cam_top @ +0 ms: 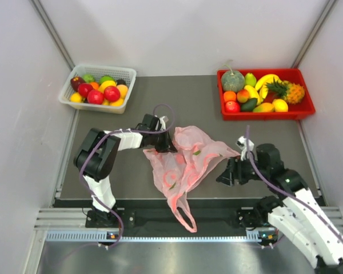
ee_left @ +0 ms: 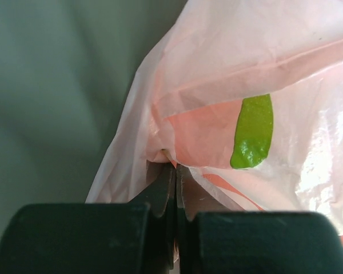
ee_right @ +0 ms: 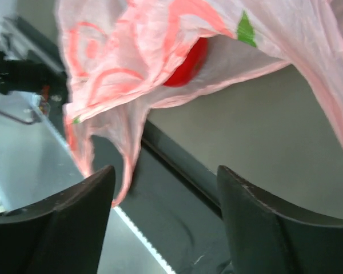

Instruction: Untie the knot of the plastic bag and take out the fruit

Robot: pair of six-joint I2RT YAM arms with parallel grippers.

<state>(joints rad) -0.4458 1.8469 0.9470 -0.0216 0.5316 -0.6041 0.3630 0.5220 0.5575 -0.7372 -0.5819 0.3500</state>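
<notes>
Plastic bag past near table edge

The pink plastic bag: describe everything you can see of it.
The plastic bag is thin, translucent pink film, crinkled, printed with red swirls and small green marks. It sprawls across the dark table, with one handle loop trailing over the near edge. The left pincer is shut on a fold at its far-left edge. The right pincer stands open by its right corner, holding nothing. A round red fruit shows through the film.
</notes>
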